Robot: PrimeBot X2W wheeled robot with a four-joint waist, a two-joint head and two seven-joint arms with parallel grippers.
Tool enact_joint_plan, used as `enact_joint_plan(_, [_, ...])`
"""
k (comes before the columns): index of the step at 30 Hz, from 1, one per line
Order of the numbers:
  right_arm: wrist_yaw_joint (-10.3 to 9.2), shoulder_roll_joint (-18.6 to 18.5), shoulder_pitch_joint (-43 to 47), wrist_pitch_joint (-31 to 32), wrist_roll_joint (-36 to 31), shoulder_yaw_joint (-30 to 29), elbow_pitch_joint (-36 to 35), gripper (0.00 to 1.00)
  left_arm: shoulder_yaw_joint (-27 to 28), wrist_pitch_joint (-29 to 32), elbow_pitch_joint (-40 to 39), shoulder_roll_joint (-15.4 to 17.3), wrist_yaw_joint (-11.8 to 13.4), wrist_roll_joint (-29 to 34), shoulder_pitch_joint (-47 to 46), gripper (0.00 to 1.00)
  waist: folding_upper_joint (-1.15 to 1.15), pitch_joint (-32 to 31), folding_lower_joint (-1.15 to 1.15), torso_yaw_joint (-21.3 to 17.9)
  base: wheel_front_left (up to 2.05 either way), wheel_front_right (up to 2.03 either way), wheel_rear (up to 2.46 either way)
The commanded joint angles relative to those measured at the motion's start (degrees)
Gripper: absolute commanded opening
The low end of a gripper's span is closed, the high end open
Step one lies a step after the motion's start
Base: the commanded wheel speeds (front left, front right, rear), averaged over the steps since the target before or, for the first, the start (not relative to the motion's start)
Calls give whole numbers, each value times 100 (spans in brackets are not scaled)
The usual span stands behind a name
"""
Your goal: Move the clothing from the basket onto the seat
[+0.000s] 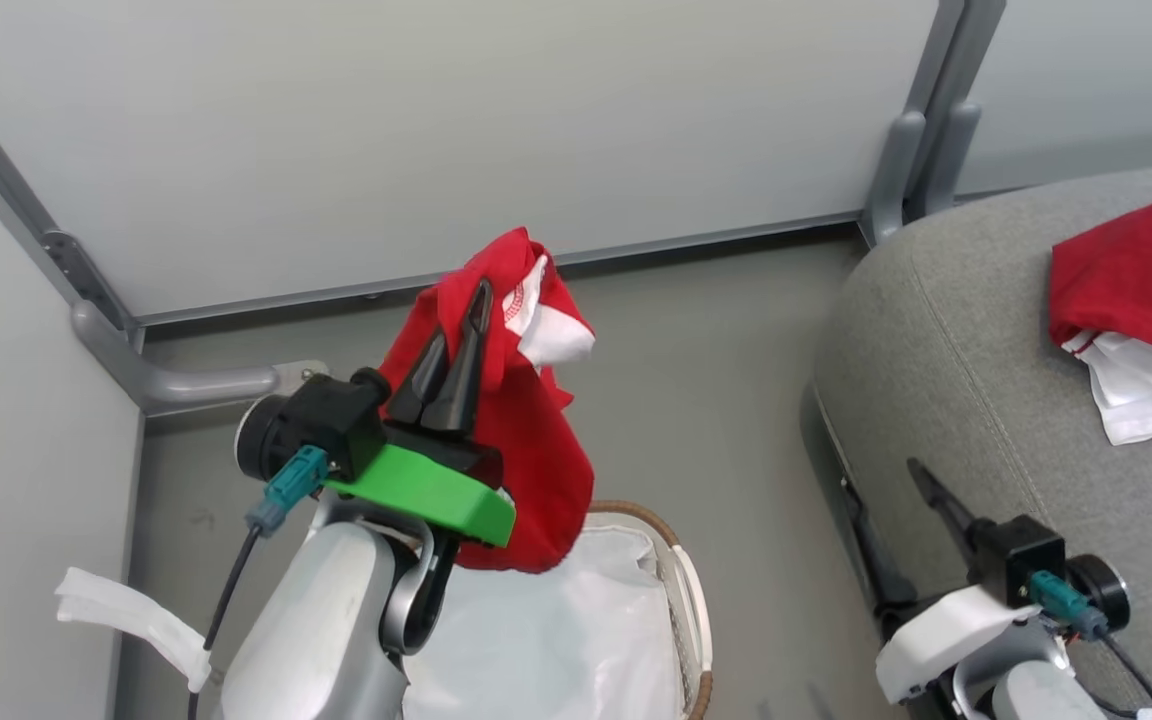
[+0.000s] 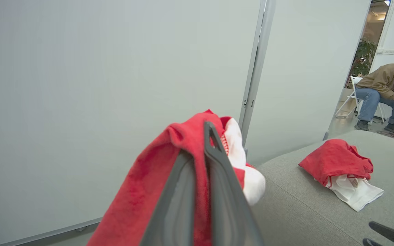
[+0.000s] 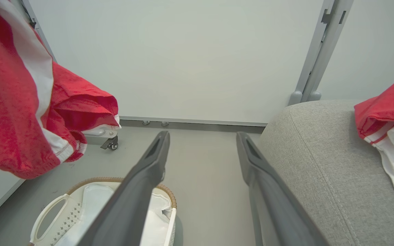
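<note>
Pinching one red garment [image 1: 526, 440] of the clothing in the left claw [image 1: 464, 315], fingers pressed together on a fold near its top, white trim showing beside them. Hanging the cloth with its long axis straight down, lower end just above the basket [image 1: 684, 570], white liner [image 1: 556, 630] showing underneath. Holding all this well to the left of the seat [image 1: 946, 330], with open floor [image 1: 736, 400] between the dangling cloth and the seat's rounded corner. Leaving another red and white garment [image 1: 1131, 275] lying on the seat, further in from that corner. Moving the right claw [image 3: 202, 136] through the air by the seat's left edge, fingers spread wide apart and gripping nothing. Judging the coming move as a handover: rightward from the left claw to the right one. Noting the right arm as nearer the seat, yet the cloth as riding in the left.
</note>
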Motion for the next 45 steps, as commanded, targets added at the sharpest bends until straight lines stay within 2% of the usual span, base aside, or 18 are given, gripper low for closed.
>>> enact_joint_plan(1, [-8,-10,76,-11,-37,75,15,100,20,-21,-52,8,-22,-43,-110,0,0,-108,0,112,0,0,0])
enact_joint_plan(8, [-8,-64,-39,-11,17,1113,-87,100,-282,-22,-197,8,-23,-207,-207,0,0,-154,0,333,0,0,0])
enact_joint_plan(15, [-8,-86,-721,-11,140,2040,56,100,-731,-22,-296,10,-24,-428,-237,0,0,-123,0,691,0,0,0])
enact_joint_plan(20, [-8,-45,-1292,-10,209,2492,511,100,-1085,-22,-353,7,-24,-579,-323,0,0,-66,0,1013,0,0,0])
enact_joint_plan(24, [-8,85,-1624,-11,325,2601,879,100,-1302,-21,-389,7,-24,-678,-394,0,0,7,0,1240,0,0,0])
enact_joint_plan(25, [-8,98,-1683,-11,337,2620,943,81,-1348,-21,-393,5,-24,-698,-409,0,0,22,0,1286,0,0,0])
enact_joint_plan(26, [-8,122,-1739,-11,368,2690,1017,38,-1385,-21,-397,7,-24,-731,-426,0,0,40,0,1336,0,0,0])
enact_joint_plan(27, [-8,137,-1784,-11,388,2724,1035,0,-1412,-21,-400,8,-24,-736,-438,0,0,52,0,1369,0,0,0])
enact_joint_plan(34, [-8,200,-1579,-11,445,2559,877,0,-1363,-22,-439,5,6,-792,-380,0,0,108,0,1402,0,0,0])
enact_joint_plan(35, [-8,185,-1548,-11,438,2521,834,0,-1318,-22,-478,4,6,-795,-358,4,0,112,0,1372,0,0,0])
enact_joint_plan(36, [-8,161,-1489,-11,437,2431,787,0,-1295,-22,-478,3,8,-747,-331,58,0,117,0,1324,0,0,0])
enact_joint_plan(37, [-8,153,-1430,-11,450,2361,742,0,-1273,-21,-472,5,11,-712,-307,100,0,118,0,1276,0,0,0])
enact_joint_plan(45, [-8,72,-899,-12,386,1874,189,0,-1002,-15,-296,4,16,-428,-70,100,0,76,0,534,0,0,0])
